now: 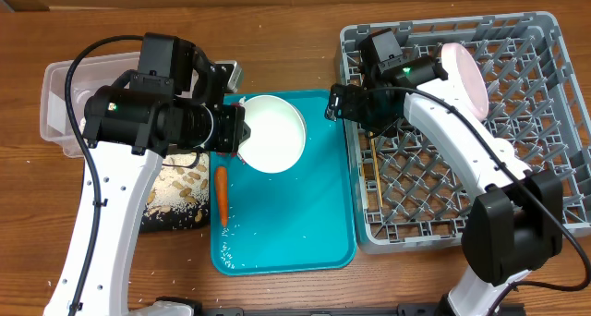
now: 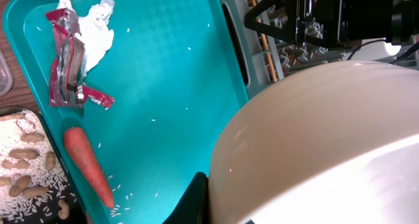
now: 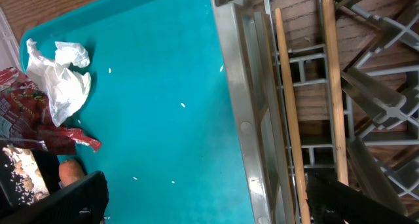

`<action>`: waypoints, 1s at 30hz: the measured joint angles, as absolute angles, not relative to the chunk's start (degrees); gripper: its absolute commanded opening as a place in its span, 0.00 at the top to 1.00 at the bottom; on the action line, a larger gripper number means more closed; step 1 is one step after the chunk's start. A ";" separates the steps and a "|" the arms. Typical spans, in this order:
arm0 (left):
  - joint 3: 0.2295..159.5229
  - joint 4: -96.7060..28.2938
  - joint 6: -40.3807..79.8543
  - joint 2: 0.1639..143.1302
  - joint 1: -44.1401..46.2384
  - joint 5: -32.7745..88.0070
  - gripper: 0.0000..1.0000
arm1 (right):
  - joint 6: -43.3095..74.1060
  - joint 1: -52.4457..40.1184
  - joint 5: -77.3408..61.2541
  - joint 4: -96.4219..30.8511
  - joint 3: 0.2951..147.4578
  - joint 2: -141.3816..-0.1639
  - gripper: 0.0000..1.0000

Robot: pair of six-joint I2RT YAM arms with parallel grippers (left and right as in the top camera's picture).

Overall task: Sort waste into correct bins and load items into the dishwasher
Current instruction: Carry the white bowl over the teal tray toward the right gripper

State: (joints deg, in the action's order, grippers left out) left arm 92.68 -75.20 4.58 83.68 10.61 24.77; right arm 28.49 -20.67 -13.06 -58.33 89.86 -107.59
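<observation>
My left gripper is shut on the rim of a white bowl and holds it tilted above the teal tray; the bowl fills the lower right of the left wrist view. A carrot lies on the tray's left side and shows in the left wrist view. A red wrapper and white crumpled tissue lie on the tray, hidden under the bowl from overhead. My right gripper is open and empty over the left edge of the grey dish rack, where two wooden chopsticks lie.
A pink plate stands in the rack. A clear plastic bin is at the far left. A black tray with peanuts and rice lies beside the teal tray. Rice grains are scattered on the teal tray.
</observation>
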 measured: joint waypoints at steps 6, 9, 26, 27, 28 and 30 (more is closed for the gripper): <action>92.68 -75.90 4.03 83.68 10.61 24.91 0.96 | 28.49 -20.69 -13.06 -58.33 89.86 -107.59 0.00; 92.68 -76.05 4.03 83.68 10.61 24.91 0.96 | 28.49 -20.67 -13.06 -58.33 89.86 -107.59 0.00; 92.68 -76.73 4.03 83.68 10.61 24.84 0.96 | 28.49 -20.67 -13.06 -58.52 89.86 -107.59 0.00; 92.68 -76.93 4.03 83.68 10.61 24.84 0.96 | 28.49 -20.67 -13.04 -58.50 89.86 -107.59 0.00; 92.68 -77.17 4.03 83.68 10.61 24.84 0.96 | 28.49 -20.67 -13.04 -58.48 89.86 -107.59 0.00; 92.68 -77.23 4.03 83.68 10.63 24.71 0.96 | 28.49 -20.67 -13.06 -58.50 89.86 -107.59 0.00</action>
